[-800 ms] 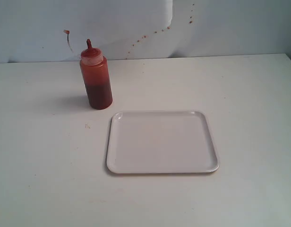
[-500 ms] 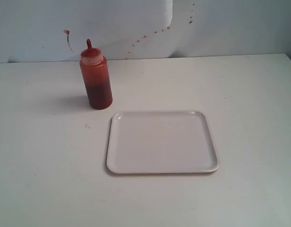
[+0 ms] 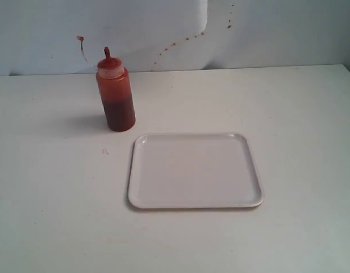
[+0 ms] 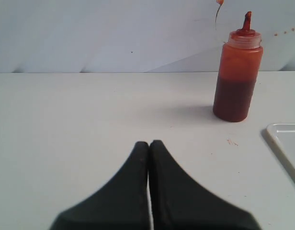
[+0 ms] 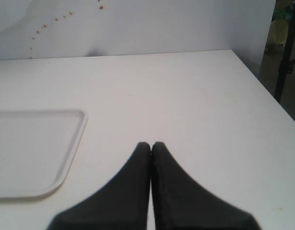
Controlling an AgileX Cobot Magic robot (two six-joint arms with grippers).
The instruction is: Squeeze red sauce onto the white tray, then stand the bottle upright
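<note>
The translucent plastic squeeze bottle [image 3: 115, 96], tinted red by the red sauce [image 3: 119, 116] inside, stands upright on the white table [image 3: 300, 114], near the far left corner of the flat rectangular white plastic tray [image 3: 195, 170] but not touching it. The left gripper [image 4: 148, 143] and right gripper [image 5: 151, 144] each have black jaws pressed together, holding nothing.

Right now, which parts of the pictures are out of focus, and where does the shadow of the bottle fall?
Exterior view: even, soft light; the translucent red plastic squeeze bottle casts a faint shadow leftward on the white table. Left wrist view: the black left end effector is blurred, the bottle sharper. Right wrist view: the black right end effector is blurred.
</note>
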